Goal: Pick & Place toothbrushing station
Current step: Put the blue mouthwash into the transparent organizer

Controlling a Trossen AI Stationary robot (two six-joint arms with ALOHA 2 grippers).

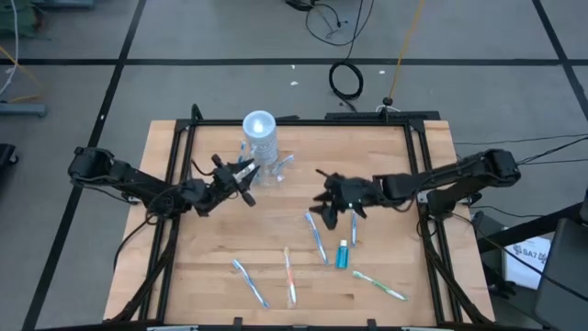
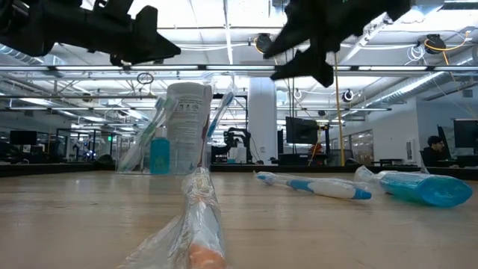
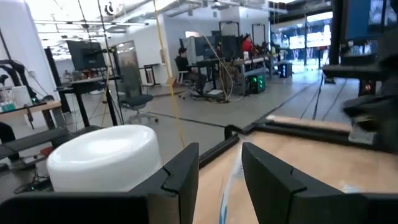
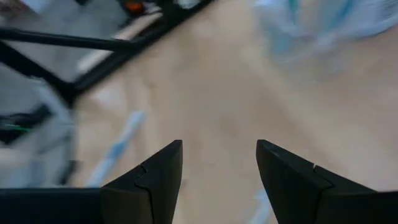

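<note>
Jaws of both grippers are standing released, holding nothing.
Left gripper [image 1: 246,172] is hovering beside the toothbrushing station [image 1: 259,138]; right gripper [image 1: 323,200] is moving fast farther off; a sideways nudge risks tipping the tall cylinder.

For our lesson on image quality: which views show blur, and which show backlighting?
Right wrist view: heavily smeared, table streaked, only the right gripper crisp. Low view: bright ceiling lights leave both arms as silhouettes; the nearest wrapped toothbrush is out of focus. High view: evenly lit, sharp.
</note>
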